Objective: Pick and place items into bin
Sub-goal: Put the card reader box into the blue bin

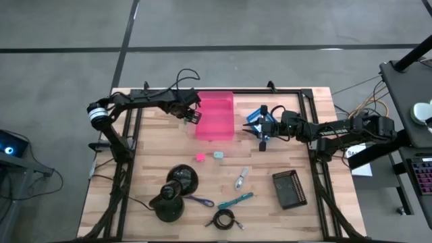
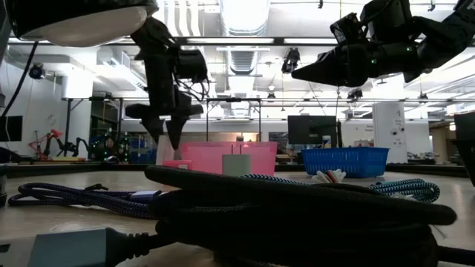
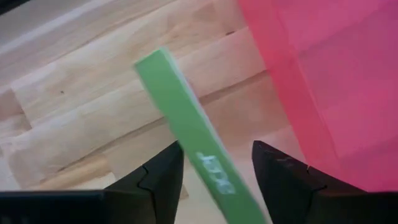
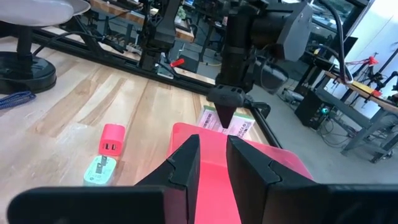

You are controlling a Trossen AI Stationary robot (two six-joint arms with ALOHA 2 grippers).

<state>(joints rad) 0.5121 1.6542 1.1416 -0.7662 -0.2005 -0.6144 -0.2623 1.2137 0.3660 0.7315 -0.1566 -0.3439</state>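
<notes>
Two arms in play. Left gripper point(image 1: 194, 115) sits at upper centre of the high frame, just left of the pink bin point(image 1: 216, 116). High view doesn't show what's in it. Left wrist view does: green edge of a thin box runs between the fingers point(image 3: 155, 180), tilted, jaws standing apart on either side of it; contact not clear, so can't call it grasped or released. Bin wall fills the right of that frame.

Right gripper point(image 1: 262, 138) is right of the bin, near a blue basket point(image 1: 255, 119). Right wrist view shows its fingers point(image 4: 186, 163) close together with a narrow gap, nothing between them, with the bin beyond.

Loose on the surface point(image 1: 155, 162), lower half of the high frame: pink cube point(image 1: 200, 157), teal cube point(image 1: 219, 154), silver piece point(image 1: 240, 178), teal cable point(image 1: 236, 200), purple cable point(image 1: 200, 200), coiled cable point(image 1: 225, 219).

Low view mostly blocked by the cable in the foreground; shows both arms raised off the surface.
</notes>
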